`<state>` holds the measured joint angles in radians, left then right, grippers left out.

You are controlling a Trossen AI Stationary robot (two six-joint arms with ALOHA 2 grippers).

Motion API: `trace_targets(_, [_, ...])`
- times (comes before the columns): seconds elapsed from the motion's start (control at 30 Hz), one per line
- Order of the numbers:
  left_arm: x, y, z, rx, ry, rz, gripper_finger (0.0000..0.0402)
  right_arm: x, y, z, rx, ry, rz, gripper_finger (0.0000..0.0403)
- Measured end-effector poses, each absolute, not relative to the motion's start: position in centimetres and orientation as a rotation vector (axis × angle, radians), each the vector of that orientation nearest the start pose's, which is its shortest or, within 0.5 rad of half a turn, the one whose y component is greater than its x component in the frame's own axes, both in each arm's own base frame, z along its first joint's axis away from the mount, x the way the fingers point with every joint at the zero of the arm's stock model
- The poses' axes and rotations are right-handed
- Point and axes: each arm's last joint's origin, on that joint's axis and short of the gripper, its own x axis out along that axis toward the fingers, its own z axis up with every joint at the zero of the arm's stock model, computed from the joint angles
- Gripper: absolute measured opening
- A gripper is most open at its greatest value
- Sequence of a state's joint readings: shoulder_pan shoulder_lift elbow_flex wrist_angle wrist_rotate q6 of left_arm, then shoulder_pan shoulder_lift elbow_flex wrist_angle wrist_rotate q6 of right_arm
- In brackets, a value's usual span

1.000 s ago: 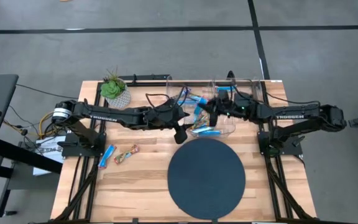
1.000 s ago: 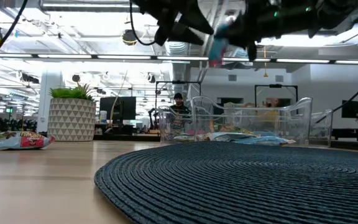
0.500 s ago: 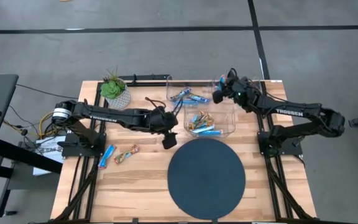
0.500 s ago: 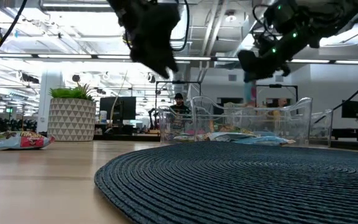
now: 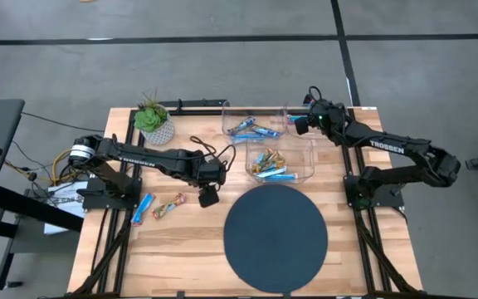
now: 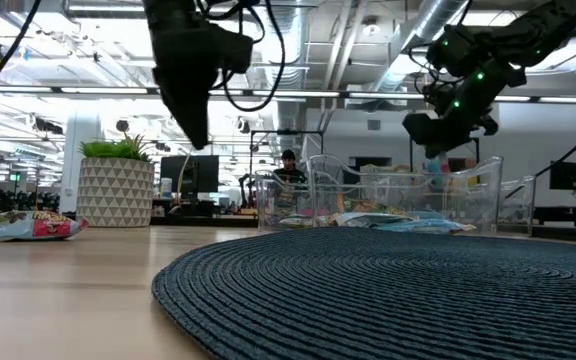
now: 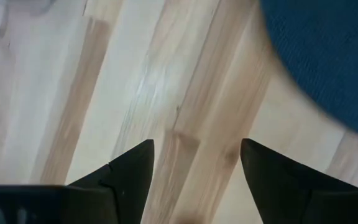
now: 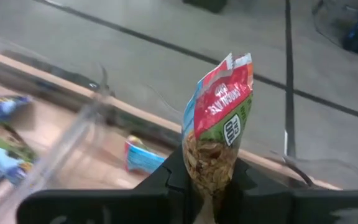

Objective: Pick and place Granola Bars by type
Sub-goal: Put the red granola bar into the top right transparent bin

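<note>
My right gripper (image 5: 299,124) hovers over the far right clear bin (image 5: 289,110), shut on a red, green and white wrapped granola bar (image 8: 219,118). A light-blue and red bar (image 8: 143,155) lies in that bin below it. My left gripper (image 5: 208,198) is open over bare wood beside the round mat, empty in the left wrist view (image 7: 194,162). A blue bar (image 5: 143,208) and a brown-orange bar (image 5: 169,205) lie flat on the table to its left. More bars lie in the far bin (image 5: 250,128) and the nearer bin (image 5: 269,164). My right gripper pinches the bar by one end (image 8: 209,169) between its two fingers (image 8: 166,180). The rest of the bar sticks out past the fingertips, its crimped free end (image 8: 235,65) farthest away. The bar is lifted clear above the bin.
A dark round woven mat (image 5: 275,237) covers the near middle of the table. A potted plant (image 5: 153,122) stands at the far left corner. The clear bins (image 6: 388,195) sit along the far edge. Bare wood (image 5: 164,257) lies near left.
My right gripper, holding the bar, has moved from above the nearer bin toward the table's far right, over the far right bin. My left gripper has drawn back from the bins toward the table's left and near edge, above bare wood.
</note>
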<state>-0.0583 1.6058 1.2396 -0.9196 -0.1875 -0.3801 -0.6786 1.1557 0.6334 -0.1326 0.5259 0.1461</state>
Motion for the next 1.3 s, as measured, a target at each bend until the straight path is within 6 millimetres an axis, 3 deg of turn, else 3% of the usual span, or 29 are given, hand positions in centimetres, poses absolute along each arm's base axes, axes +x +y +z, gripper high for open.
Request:
trace_targets(0.17, [30.2,-1.3,24.2,-0.177,1.275,0.371,0.0232,16.6,-15.6,21.6,0.191,0.641,-1.2,0.0086])
trace_targets(0.4, [29.6,-1.2,24.1,-0.175,1.339,0.392,0.0232,16.9,-15.5,21.6,0.208,0.629,-1.154,0.019])
trace_targets(0.6, [28.0,-1.2,23.9,-0.188,1.487,0.452,0.0232,17.8,-15.4,22.2,0.258,0.523,-0.975,0.0255])
trace_targets(0.8, [26.8,-2.3,23.6,-0.269,1.619,0.42,0.0232,18.3,-15.3,22.6,0.312,0.458,-0.835,0.0266])
trace_targets(1.13, [23.5,-3.7,19.0,-0.291,1.802,0.524,0.0232,19.5,-14.2,23.0,0.293,0.414,-0.74,0.0266])
trace_targets(1.3, [22.4,-4.1,16.7,-0.342,1.824,0.496,0.0232,19.8,-13.8,23.1,0.286,0.406,-0.719,0.0266])
